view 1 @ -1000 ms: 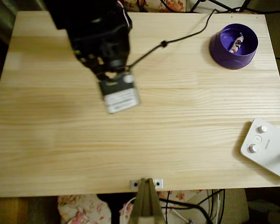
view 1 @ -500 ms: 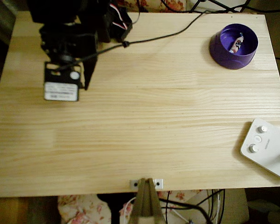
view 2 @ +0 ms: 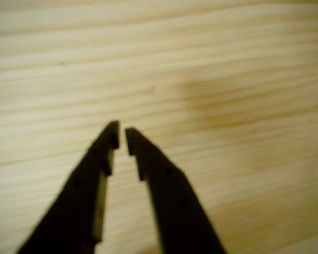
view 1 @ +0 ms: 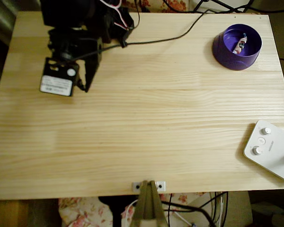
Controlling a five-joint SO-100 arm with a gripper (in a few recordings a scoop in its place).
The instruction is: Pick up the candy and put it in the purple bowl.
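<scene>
Inside round glossy purple plastic bowl (view 1: 237, 47), at far right corner of pale wooden table (view 1: 146, 137): tiny whitish-pink wrapped candy (view 1: 239, 44), resting on bowl floor. Black two-finger gripper (view 2: 122, 137) far from bowl, over bare wood, tips nearly together, pinching nothing. Placement looks done; nothing left apparent.

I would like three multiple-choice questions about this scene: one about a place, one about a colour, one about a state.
1. Where is the candy?
A. on the bare table
B. inside the purple bowl
C. between the fingers

2. What colour is the device at the table's right edge in the overhead view?
A. white
B. red
C. green

3. How is the gripper?
A. clamped on the candy
B. spread wide
C. nearly shut, holding nothing

Answers:
1 B: it lies in the bowl.
2 A: its body is white.
3 C: the wrist view shows only a slim gap.
</scene>
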